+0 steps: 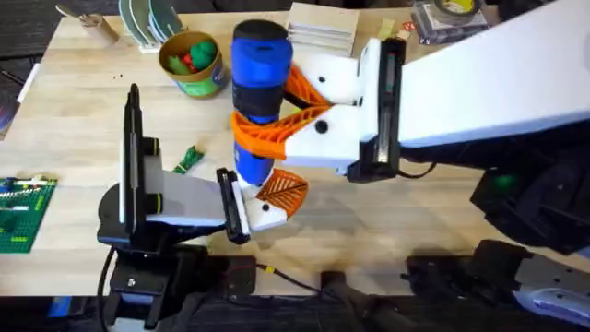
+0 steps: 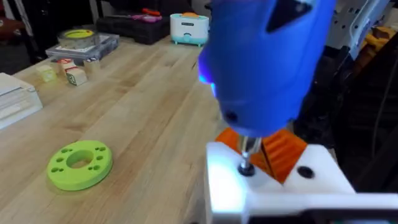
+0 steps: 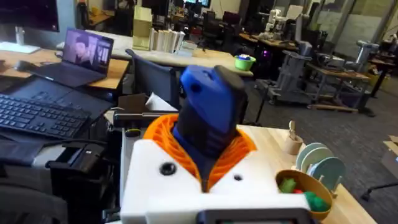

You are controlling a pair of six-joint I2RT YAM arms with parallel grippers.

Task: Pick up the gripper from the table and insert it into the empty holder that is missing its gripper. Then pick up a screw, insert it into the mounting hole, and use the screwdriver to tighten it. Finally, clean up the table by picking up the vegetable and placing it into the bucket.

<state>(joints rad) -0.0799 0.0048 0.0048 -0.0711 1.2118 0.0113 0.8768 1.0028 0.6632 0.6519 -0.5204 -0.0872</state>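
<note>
**Screwdriver upright on the screw**

The right gripper (image 1: 277, 115) had its orange fingers (image 1: 304, 92) clamped round the screwdriver (image 1: 260, 83), which stood upright over the worktop (image 1: 83, 101), long axis vertical, tip down on a screw (image 2: 246, 168) in the holder (image 2: 261, 186). The body looked rigid, smooth and probably slippery, so a mid-barrel hold suited it. The left gripper (image 1: 263, 198) carried the holder (whether its fingers were open or closed, I cannot tell). The vegetable (image 1: 189, 159) lay near the left arm, the bucket (image 1: 192, 63) beyond.
</note>
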